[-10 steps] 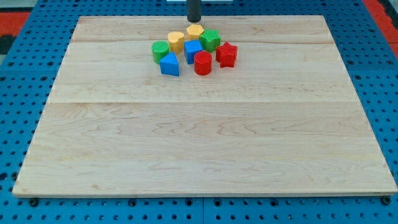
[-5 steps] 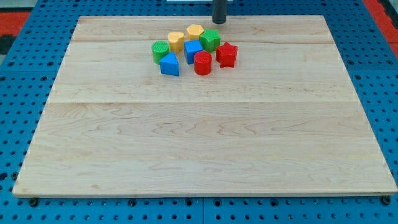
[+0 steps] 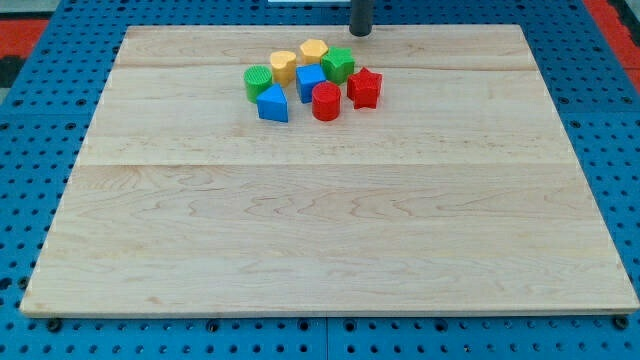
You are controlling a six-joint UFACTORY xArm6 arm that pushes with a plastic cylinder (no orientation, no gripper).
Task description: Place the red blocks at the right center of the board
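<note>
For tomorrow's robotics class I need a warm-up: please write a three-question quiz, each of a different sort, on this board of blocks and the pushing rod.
1. True or false: my tip touches the red star block.
2. How many blocks lie on the board?
3. Which block lies nearest the view's left? A) green cylinder block B) red cylinder block C) blue triangular block

Key: 1. False; it stands apart, toward the view's top. 2. Eight. 3. A.
</note>
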